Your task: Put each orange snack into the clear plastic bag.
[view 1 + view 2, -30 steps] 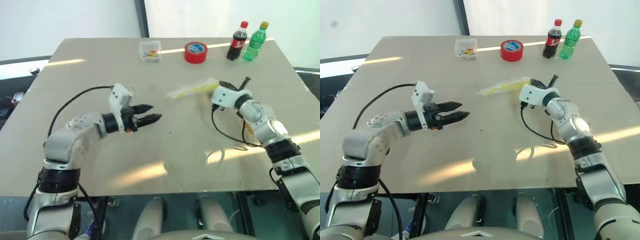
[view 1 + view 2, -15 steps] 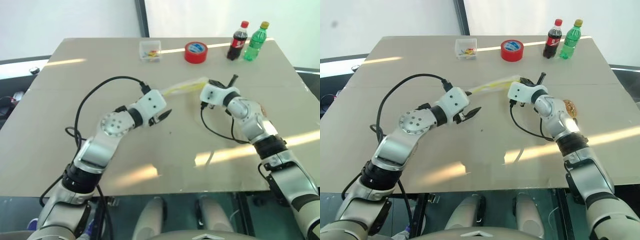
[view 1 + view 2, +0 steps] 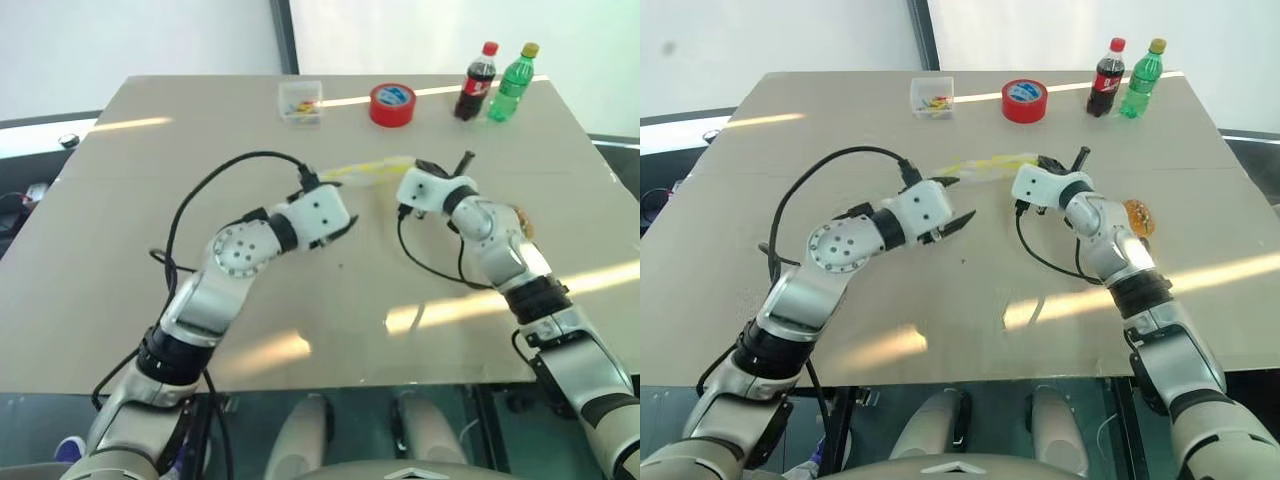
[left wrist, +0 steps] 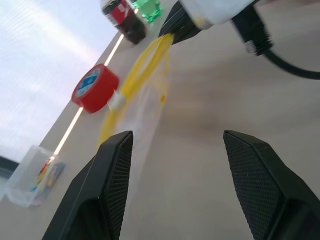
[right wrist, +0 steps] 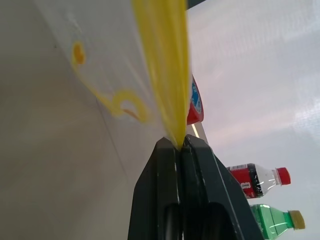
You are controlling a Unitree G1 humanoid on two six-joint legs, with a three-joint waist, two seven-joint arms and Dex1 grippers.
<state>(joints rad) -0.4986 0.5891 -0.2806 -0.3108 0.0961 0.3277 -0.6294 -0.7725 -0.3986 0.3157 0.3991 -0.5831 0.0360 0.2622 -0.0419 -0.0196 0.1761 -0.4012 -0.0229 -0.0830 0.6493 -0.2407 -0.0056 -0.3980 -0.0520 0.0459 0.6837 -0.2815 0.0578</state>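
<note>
From the head views, the clear plastic bag (image 3: 985, 165) hangs above the table (image 3: 790, 130), stretched between the two arms near the middle. The right gripper (image 3: 1038, 163) is clamped on the end of the bag's yellow strip. The left gripper (image 3: 962, 214) points toward the bag from just beside it, its two black fingers spread apart and nothing between them. One orange snack (image 3: 1139, 217) lies on the table close behind the right forearm; I can see just that one, partly hidden by the arm. At the far edge stand a small clear box (image 3: 932, 97), a red tape roll (image 3: 1024, 100), a cola bottle (image 3: 1103, 78) and a green bottle (image 3: 1141, 77).

In the left wrist view, the black fingers (image 4: 112, 185) stand wide apart, with the bag (image 4: 142, 107) sagging just ahead of them and the right gripper's dark tip biting the yellow strip (image 4: 150, 57) at its far end.

In the right wrist view, the fingers (image 5: 192, 192) are pressed together on the yellow strip (image 5: 162, 65), the clear film spreading out beside it, apparently empty.
</note>
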